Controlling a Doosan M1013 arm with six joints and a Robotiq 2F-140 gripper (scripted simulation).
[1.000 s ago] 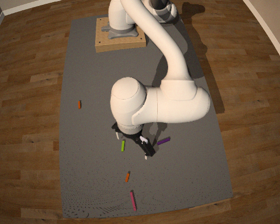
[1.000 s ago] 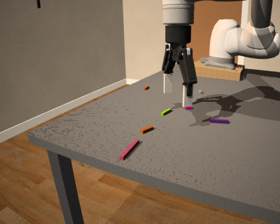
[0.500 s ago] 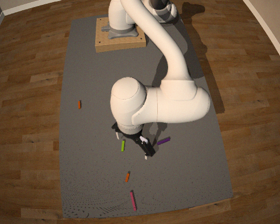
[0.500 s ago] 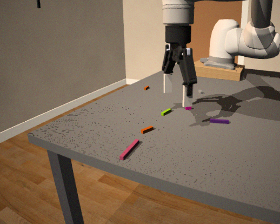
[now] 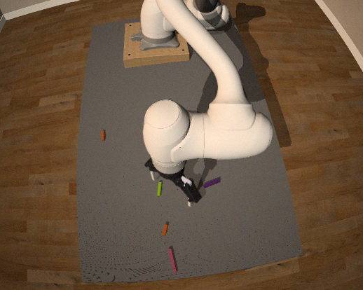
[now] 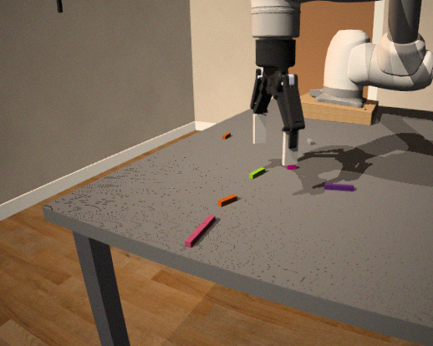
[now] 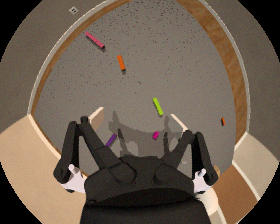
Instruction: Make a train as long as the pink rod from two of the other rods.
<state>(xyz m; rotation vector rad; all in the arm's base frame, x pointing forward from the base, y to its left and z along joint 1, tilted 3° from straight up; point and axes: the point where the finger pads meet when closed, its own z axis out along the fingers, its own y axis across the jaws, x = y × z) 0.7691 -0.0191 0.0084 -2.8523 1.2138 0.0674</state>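
Note:
The pink rod (image 5: 172,260) lies near the mat's front edge, also in the exterior view (image 6: 200,230) and the wrist view (image 7: 94,40). An orange rod (image 5: 165,229) lies just behind it, then a lime rod (image 5: 159,188). A purple rod (image 5: 211,183) lies to the right. A small magenta rod (image 6: 291,166) lies between lime and purple; the arm hides it in the top view. A second orange rod (image 5: 102,135) lies far left. My gripper (image 6: 274,146) is open and empty, pointing down a little above the table, over the magenta rod (image 7: 156,135).
The arm's wooden base block (image 5: 156,45) stands at the back of the grey mat. The table's edges (image 6: 153,246) are close to the pink rod. The arm's elbow (image 5: 205,133) overhangs the middle of the mat.

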